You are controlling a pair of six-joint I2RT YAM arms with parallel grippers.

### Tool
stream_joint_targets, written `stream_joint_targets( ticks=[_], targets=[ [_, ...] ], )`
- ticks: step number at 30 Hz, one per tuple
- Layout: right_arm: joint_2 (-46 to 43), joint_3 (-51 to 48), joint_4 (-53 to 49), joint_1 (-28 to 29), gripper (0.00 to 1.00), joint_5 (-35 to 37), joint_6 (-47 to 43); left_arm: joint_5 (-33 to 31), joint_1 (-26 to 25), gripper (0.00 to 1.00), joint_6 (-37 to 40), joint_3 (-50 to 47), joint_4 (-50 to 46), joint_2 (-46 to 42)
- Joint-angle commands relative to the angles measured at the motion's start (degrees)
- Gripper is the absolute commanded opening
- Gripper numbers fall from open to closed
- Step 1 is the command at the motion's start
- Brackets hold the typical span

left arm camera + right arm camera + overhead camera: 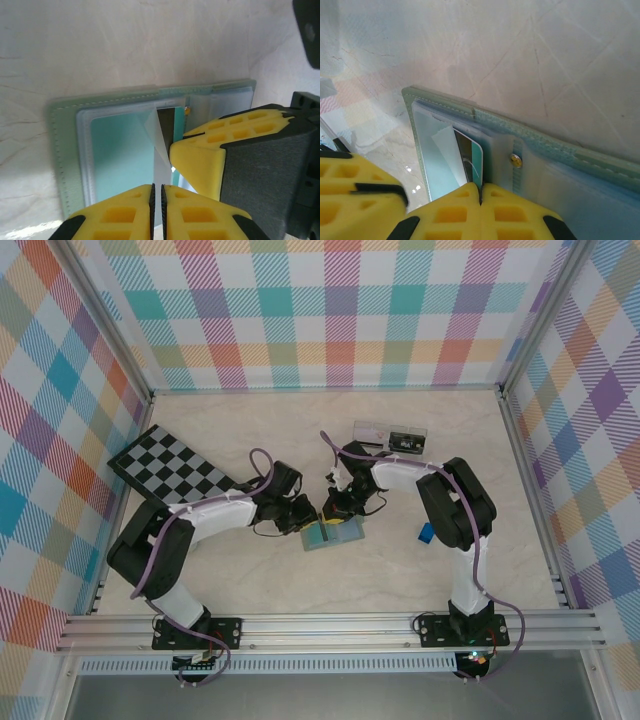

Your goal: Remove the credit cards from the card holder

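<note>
The card holder (338, 534) lies open on the table, sage green outside (62, 150) with clear sleeves inside (545, 145). A teal credit card (476, 152) with a dark stripe sticks partly out of a sleeve, and teal shows through the plastic (120, 155). My right gripper (481, 192) is shut on that card's edge. In the left wrist view its yellow finger (200, 160) sits just right of the card. My left gripper (156, 200) is closing over the holder. In the top view both grippers meet over the holder, left (303, 517) and right (336, 510).
A checkerboard (170, 468) lies at the back left. A clear tray (390, 438) with cards in it sits behind the right arm. A small blue block (426, 533) rests by the right arm's elbow. Plaid walls and aluminium rails enclose the table.
</note>
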Motion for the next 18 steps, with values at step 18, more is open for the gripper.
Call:
stream_joint_targets(
  ticks=[18],
  targets=[
    [-3.5, -0.7, -3.4, 0.5, 0.02, 6.4, -2.5, -5.2, -0.4, 0.1, 2.5, -0.3, -7.4, 3.5]
  ],
)
